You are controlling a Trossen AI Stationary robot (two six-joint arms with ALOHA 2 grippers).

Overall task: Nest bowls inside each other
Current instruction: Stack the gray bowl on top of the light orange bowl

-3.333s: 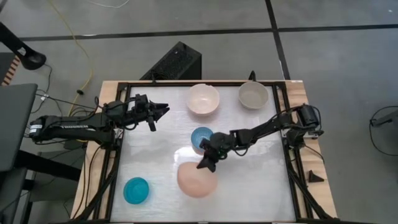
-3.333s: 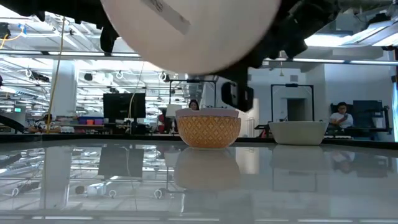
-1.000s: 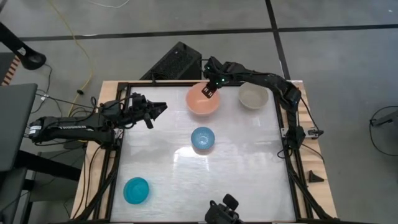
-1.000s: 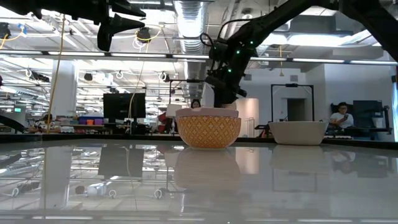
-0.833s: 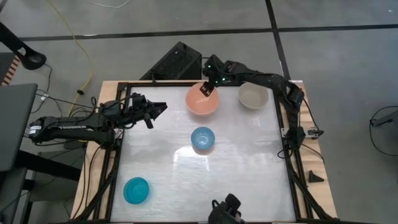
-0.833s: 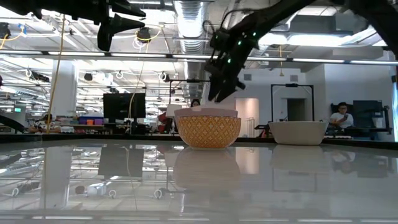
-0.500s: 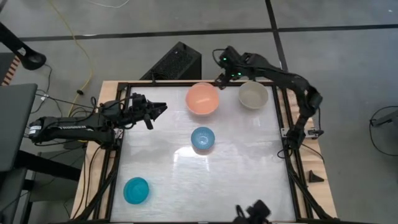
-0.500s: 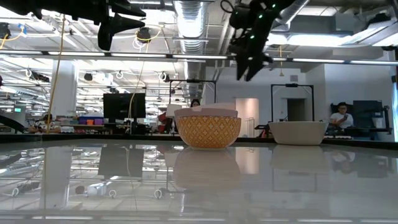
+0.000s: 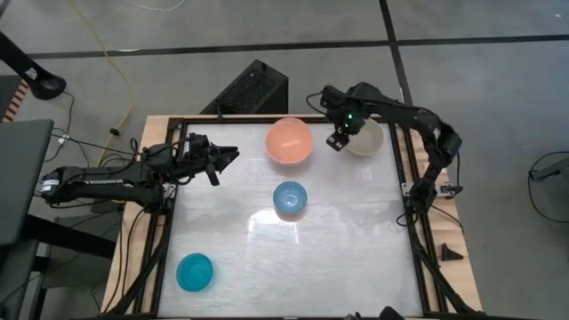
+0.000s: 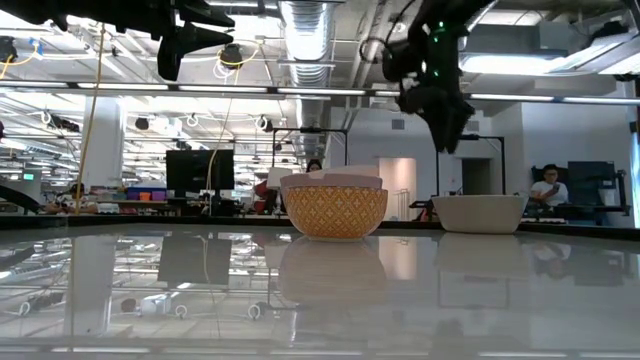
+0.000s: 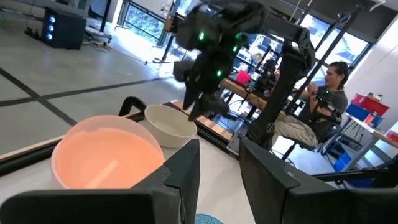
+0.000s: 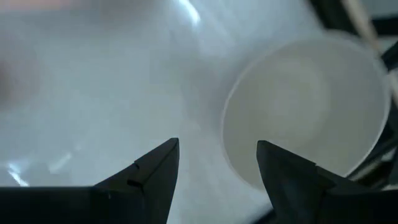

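The salmon-orange bowl (image 9: 290,140) sits inside the pale pinkish-white bowl at the table's far edge; the stack shows in the low view (image 10: 335,208). To its right, the grey-white bowl (image 9: 364,136) stands on its base. The light blue bowl (image 9: 289,197) rests mid-table, and the turquoise bowl (image 9: 195,272) near the front left. My right gripper (image 9: 337,141) hangs open above the table, pointing down, between the stack and the grey-white bowl (image 12: 305,124), and is touching nothing. My left gripper (image 9: 231,156) waits open and level above the left side.
A black box (image 9: 253,89) stands on the floor beyond the far edge. Black frame rails (image 9: 404,187) run along the table's sides. Bare tabletop (image 9: 356,249) lies at the near right. People sit in the room behind the table.
My right gripper has let go of the salmon-orange bowl's rim, risen, tipped to point straight down, and moved toward the table's right edge, to beside the grey-white bowl. The salmon-orange bowl stays seated in the pale bowl.
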